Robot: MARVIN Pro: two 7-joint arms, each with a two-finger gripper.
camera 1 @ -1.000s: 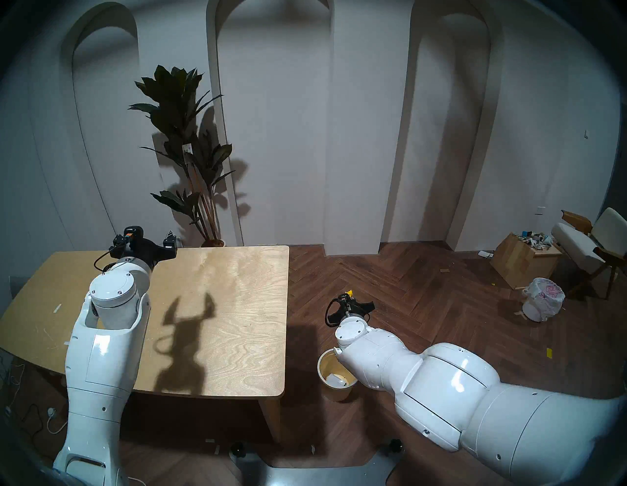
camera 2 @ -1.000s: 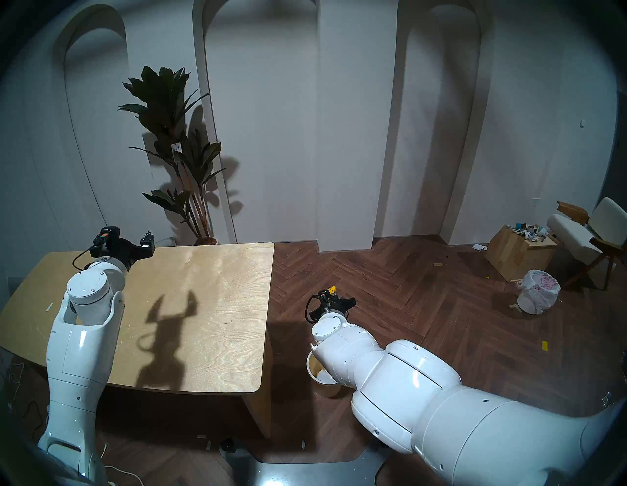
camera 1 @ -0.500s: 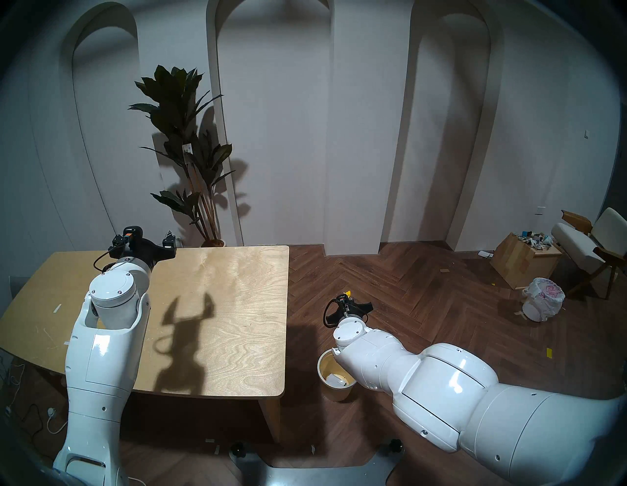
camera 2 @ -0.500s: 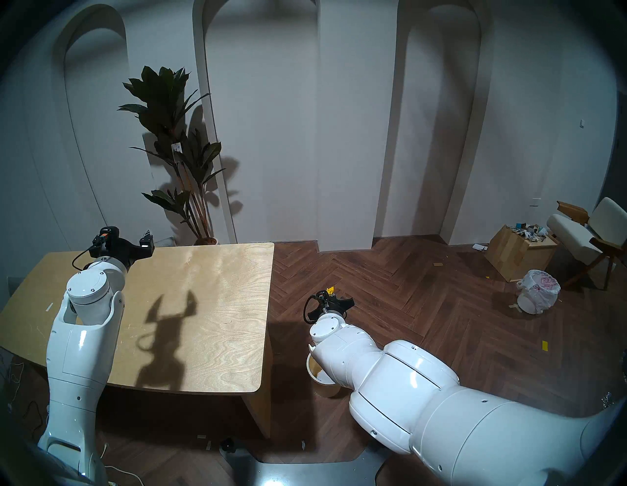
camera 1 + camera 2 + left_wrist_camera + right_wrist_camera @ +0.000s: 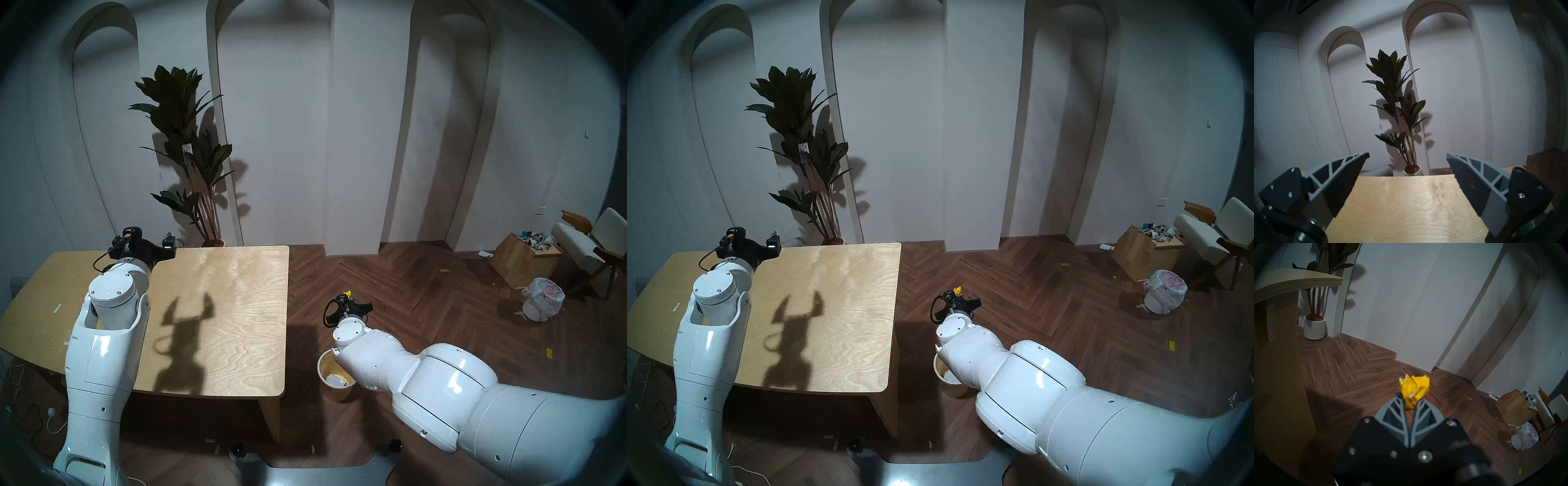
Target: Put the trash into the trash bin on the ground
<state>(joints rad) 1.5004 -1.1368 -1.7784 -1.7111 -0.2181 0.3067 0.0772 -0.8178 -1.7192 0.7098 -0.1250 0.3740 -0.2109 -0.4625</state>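
Two end effectors show, each in a different state. The right end effector (image 5: pixel 1411 400) is clamped on a yellow crumpled scrap (image 5: pixel 1414 389), which sticks out beyond the grey fingertips (image 5: pixel 1401 400) and hangs above the herringbone wood floor (image 5: pixel 1356 372), well clear of it. In the head views the same scrap (image 5: pixel 347 292) sits at the far tip of the right end effector (image 5: pixel 349 298), out past the table's right edge.

Nearer the robot, partly hidden under the right arm's forearm, stands the small cream-beige trash bin (image 5: pixel 324 365) on the floor just beside the table (image 5: pixel 220 305). Inside it lies a pale whitish piece of trash (image 5: pixel 334 380); which piece it is cannot be told. The held scrap is beyond the bin, not over its opening.

The left end effector (image 5: pixel 1407 158) hovers over the table with its fingers (image 5: pixel 1345 171) spread wide apart and nothing between them, facing a potted plant (image 5: pixel 1398 110) against the arched white wall.

Far right on the floor stand a bag-lined white bin (image 5: pixel 543 300) and a wooden box (image 5: pixel 519 261) heaped with scraps.
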